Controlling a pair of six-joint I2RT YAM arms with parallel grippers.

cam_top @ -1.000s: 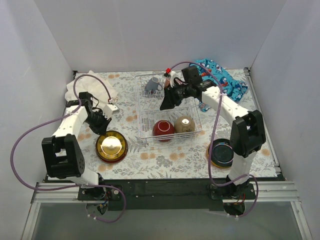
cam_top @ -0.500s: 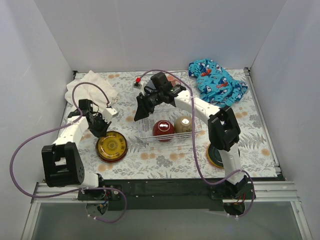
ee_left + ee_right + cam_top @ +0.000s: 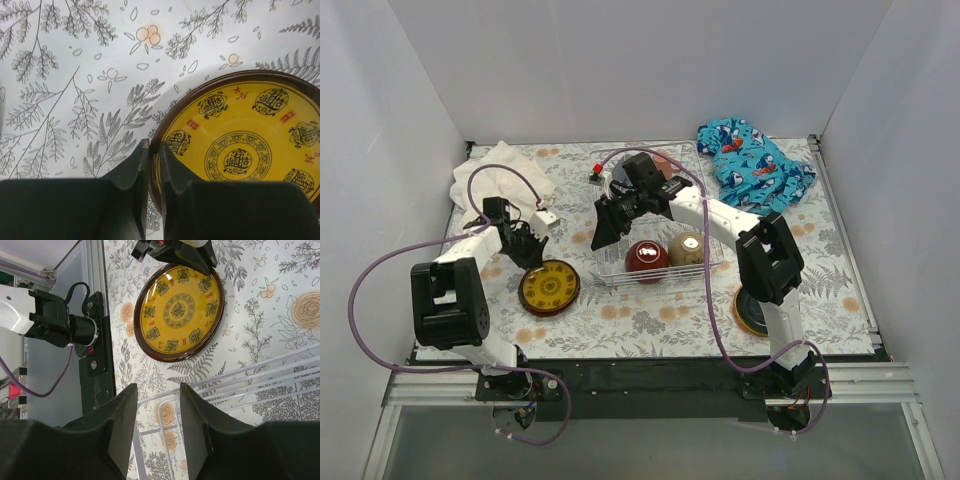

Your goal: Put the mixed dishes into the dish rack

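The left gripper [image 3: 154, 148] is clamped onto the yellow plate [image 3: 240, 150] right at its far-left edge. In the left wrist view the dark brown rim sits in the narrow slot between the jaws, one jaw outside the rim and the other over the yellow face. The plate is on the leaf-print tablecloth [image 3: 75, 100], out to the left of the dish rack [image 3: 670, 275] and not touching it. I can't tell whether it's flat on the cloth or lifted a bit.

The right gripper [image 3: 157, 387] is partly open with nothing in it. It hangs over the rack's left side, and through the gap you just see rack wire and tablecloth. The plate is well beyond its tips, not between them.

Inside the rack, a red bowl [image 3: 646, 256] and a beige bowl [image 3: 688, 247] sit side by side near the front.
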